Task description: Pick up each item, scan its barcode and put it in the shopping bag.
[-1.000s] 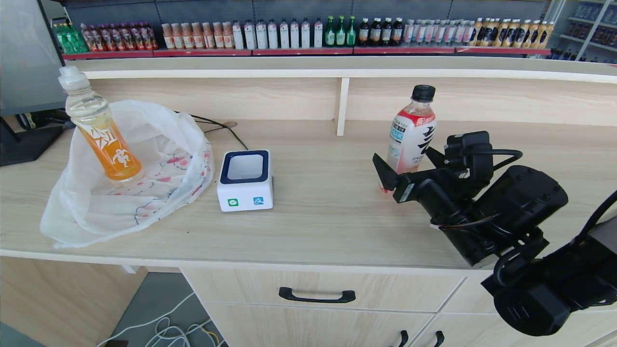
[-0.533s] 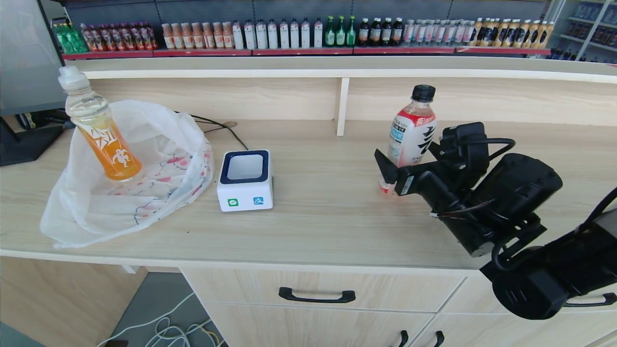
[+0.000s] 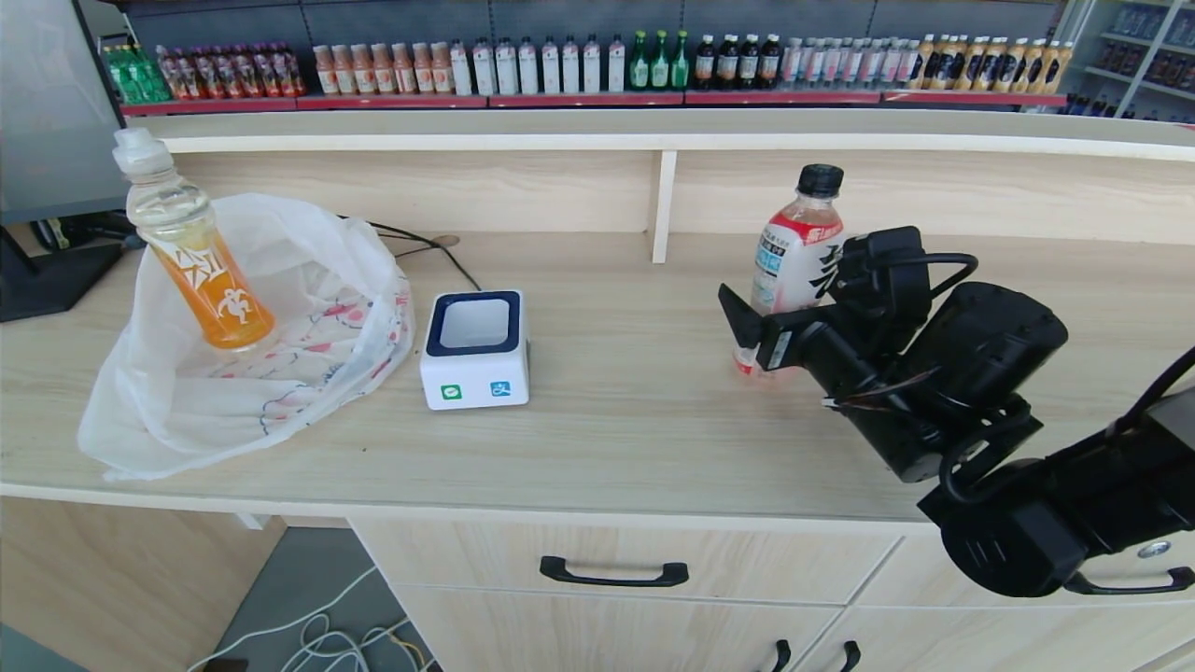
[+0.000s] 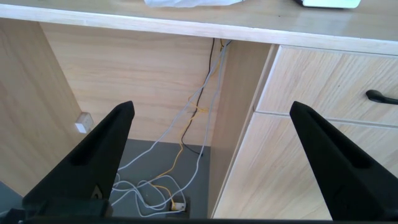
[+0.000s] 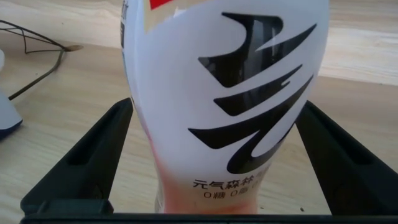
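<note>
A pink-and-white drink bottle [image 3: 794,250] with a black cap stands upright on the wooden counter [image 3: 635,420], right of centre. My right gripper [image 3: 782,313] is open, its two black fingers on either side of the bottle's lower body [image 5: 224,124]; I cannot tell if they touch it. A white scanner box [image 3: 474,347] sits mid-counter. To its left lies the white shopping bag [image 3: 308,355] with an orange drink bottle [image 3: 201,266] standing upright in it. My left gripper [image 4: 211,109] hangs open with nothing between its fingers, below counter level, facing the cabinet front.
A raised wooden ledge with a vertical divider [image 3: 663,205] runs along the back of the counter. The scanner's cable [image 3: 439,252] trails behind it. A dark monitor stand [image 3: 47,271] sits at the far left. Drawers with black handles [image 3: 613,571] are under the counter.
My right gripper has moved slightly forward, bringing its fingers further around the pink-and-white bottle. The bottle, scanner and bag have stayed put.
</note>
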{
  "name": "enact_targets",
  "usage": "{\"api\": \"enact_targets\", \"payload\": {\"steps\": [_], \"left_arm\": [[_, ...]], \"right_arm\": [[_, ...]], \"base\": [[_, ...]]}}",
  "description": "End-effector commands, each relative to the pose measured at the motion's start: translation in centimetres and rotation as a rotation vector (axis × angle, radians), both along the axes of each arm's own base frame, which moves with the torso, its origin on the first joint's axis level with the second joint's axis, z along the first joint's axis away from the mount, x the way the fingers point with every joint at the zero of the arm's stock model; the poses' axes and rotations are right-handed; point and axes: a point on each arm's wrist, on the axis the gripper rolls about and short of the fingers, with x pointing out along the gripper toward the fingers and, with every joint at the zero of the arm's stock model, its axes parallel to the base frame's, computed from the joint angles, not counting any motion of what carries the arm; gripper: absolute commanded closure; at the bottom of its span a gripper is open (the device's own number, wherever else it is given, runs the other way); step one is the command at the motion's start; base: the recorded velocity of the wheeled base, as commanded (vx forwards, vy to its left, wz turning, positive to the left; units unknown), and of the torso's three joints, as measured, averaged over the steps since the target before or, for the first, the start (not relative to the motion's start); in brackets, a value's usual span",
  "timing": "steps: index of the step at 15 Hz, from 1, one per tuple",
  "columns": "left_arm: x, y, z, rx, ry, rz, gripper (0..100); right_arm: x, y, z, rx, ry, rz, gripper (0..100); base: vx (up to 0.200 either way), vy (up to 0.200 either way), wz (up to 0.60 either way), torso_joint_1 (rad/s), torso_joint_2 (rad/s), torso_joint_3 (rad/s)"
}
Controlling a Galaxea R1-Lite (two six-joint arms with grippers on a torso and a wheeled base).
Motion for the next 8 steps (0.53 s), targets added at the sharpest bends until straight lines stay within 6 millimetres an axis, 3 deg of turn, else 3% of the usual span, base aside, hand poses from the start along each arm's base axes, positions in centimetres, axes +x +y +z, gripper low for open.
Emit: {"api": "enact_targets", "payload": {"steps": [1, 6, 7, 8], "left_arm": [[0.00, 0.00, 0.01, 0.000, -0.002, 0.000, 0], [0.00, 0.00, 0.01, 0.000, -0.002, 0.000, 0], [0.00, 0.00, 0.01, 0.000, -0.002, 0.000, 0], [0.00, 0.00, 0.01, 0.000, -0.002, 0.000, 0]], "right_arm": [[0.17, 0.11, -0.34, -0.004, 0.008, 0.001, 0], [0.51, 0.28, -0.48, -0.003, 0.007, -0.002, 0], [0.57, 0.26, -0.37, -0.001, 0.003, -0.002, 100], [0.67, 0.30, -0.11, 0.004, -0.006, -0.002, 100]], "base": [[0.000, 0.000, 0.00, 0.000, 0.00, 0.000], [0.000, 0.000, 0.00, 0.000, 0.00, 0.000], [0.000, 0.000, 0.00, 0.000, 0.00, 0.000], [0.000, 0.000, 0.00, 0.000, 0.00, 0.000]]}}
